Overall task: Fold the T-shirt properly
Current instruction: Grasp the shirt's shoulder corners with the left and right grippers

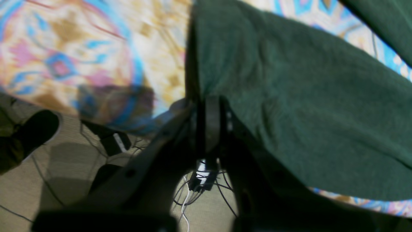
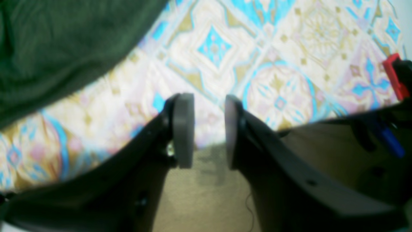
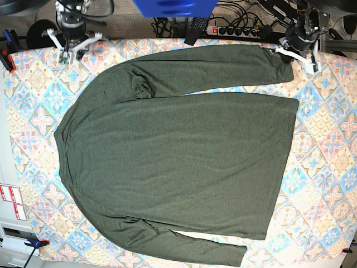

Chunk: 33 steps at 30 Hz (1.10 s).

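Observation:
The T-shirt (image 3: 178, 145) is a dark olive-green long-sleeved knit lying flat across the table, collar toward the left. Its upper sleeve (image 3: 223, 64) runs along the far edge to the top right. There my left gripper (image 3: 290, 51) is shut on the sleeve's end; in the left wrist view the gripper (image 1: 210, 111) pinches the fabric edge (image 1: 305, 112). My right gripper (image 3: 72, 43) hovers at the top left, beyond the shoulder. In the right wrist view this gripper (image 2: 209, 129) is open with nothing between its pads, and the shirt (image 2: 58, 42) lies up and to the left of it.
A patterned cloth (image 3: 323, 145) covers the table. A red clamp (image 2: 394, 75) grips the table edge near the right gripper. A power strip (image 3: 234, 30) and cables lie beyond the far edge. The lower sleeve (image 3: 195, 248) lies along the near edge. White labels (image 3: 11, 201) sit at the left.

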### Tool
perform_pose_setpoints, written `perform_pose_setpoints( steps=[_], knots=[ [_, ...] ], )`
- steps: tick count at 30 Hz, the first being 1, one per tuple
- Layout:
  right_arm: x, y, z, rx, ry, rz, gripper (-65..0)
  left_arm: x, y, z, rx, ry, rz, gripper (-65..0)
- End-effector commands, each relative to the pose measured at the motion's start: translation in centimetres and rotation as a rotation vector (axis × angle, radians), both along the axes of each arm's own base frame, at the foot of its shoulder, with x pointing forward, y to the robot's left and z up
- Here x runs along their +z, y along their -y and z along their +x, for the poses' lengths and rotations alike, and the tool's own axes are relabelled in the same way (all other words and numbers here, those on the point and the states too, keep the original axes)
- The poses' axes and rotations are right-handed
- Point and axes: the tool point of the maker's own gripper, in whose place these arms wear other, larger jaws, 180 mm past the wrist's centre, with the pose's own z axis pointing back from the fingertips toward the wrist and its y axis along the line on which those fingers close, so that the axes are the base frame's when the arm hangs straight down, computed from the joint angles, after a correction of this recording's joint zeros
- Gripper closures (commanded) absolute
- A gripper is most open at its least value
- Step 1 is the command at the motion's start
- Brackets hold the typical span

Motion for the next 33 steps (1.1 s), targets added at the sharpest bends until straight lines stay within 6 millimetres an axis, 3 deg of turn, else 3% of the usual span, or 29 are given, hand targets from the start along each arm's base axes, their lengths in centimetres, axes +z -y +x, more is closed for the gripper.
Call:
perform_pose_setpoints(
  steps=[1,9,14,20,33],
  knots=[
    [0.8,0.3,1.3,0.001,0.033,-0.009,-17.9,0.7,-0.5,0.5,-0.011,0.023,0.014,0.0],
    [1.2,0.1,6.2,-0.029,0.044,0.028,-18.0,0.6,-0.3,0.5,-0.012,0.023,0.011,0.0],
    [2.6,0.0,10.0,-0.037,0.104,0.044,-18.0,0.6,-0.3,0.4,-0.013,0.022,0.013,0.0],
    [0.9,-0.1,11.8,-0.054,0.077,0.077,-18.1,0.6,-0.3,0.4,-0.013,0.022,0.013,0.0],
    [-2.9,-0.2,12.0,-0.08,-0.005,0.12,-18.1,0.6,-0.3,0.4,-0.014,0.017,0.01,0.0]
  ],
)
